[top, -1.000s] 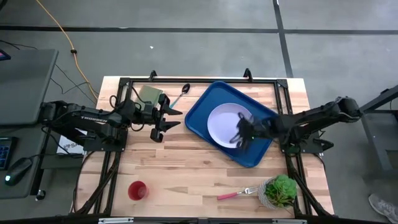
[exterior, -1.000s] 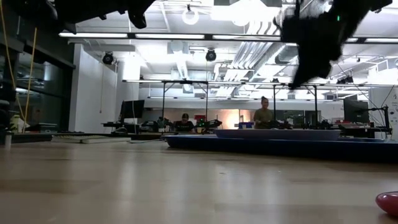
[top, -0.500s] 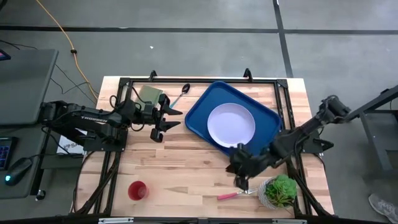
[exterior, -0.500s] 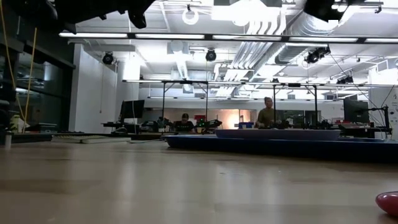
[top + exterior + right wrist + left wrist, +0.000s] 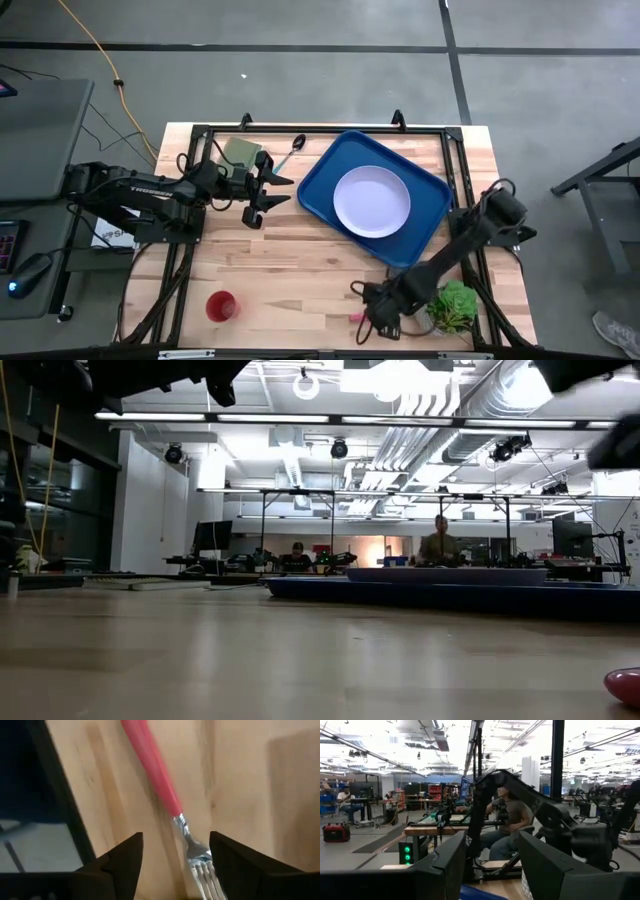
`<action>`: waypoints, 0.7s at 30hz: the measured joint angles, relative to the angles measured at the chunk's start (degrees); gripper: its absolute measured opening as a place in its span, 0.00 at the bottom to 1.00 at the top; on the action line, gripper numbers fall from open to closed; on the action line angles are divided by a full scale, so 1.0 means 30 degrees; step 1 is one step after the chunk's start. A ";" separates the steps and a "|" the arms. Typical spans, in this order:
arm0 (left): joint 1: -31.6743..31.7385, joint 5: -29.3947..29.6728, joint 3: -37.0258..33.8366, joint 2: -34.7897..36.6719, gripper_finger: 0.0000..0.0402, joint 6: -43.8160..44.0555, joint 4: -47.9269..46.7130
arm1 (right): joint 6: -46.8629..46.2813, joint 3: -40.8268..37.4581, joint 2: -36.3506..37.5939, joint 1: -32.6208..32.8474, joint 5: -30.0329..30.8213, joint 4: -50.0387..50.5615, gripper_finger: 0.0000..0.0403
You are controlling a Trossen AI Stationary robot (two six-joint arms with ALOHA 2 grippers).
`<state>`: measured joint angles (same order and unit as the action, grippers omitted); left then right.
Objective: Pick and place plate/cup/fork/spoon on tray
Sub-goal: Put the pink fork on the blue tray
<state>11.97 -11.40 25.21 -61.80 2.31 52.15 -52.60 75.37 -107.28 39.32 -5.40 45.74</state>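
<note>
The fork (image 5: 156, 770), pink handle and silver tines (image 5: 201, 866), lies flat on the wooden table near its front edge. My right gripper (image 5: 175, 865) is open and points down over it, one finger on each side of the neck, touching nothing. From above, my right gripper (image 5: 374, 318) hides most of the fork (image 5: 354, 317). The pale plate (image 5: 371, 201) lies in the blue tray (image 5: 425, 190). The red cup (image 5: 222, 306) stands at the near left. The spoon (image 5: 291, 150) lies at the far edge. My left gripper (image 5: 270, 191) waits open, held above the table left of the tray.
A green potted plant (image 5: 452, 306) stands close to the right of my right gripper. An olive-green flat rectangle (image 5: 240, 152) lies by the spoon. Bare wood lies between the cup and the fork. A person sits beyond the table (image 5: 512, 817).
My right gripper has swung from over the plate on the tray toward the table's near edge, sinking and tipping until it points down over the fork. The plate stays on the tray. The left arm has kept still.
</note>
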 joint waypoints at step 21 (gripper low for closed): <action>0.0000 0.0003 0.0000 0.0000 0.40 0.0000 0.0010 | 0.0189 0.0109 -0.2571 0.1731 0.2904 0.0107 0.34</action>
<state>11.97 -11.39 25.21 -61.80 2.31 52.18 -52.03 75.70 -114.99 44.51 3.31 46.06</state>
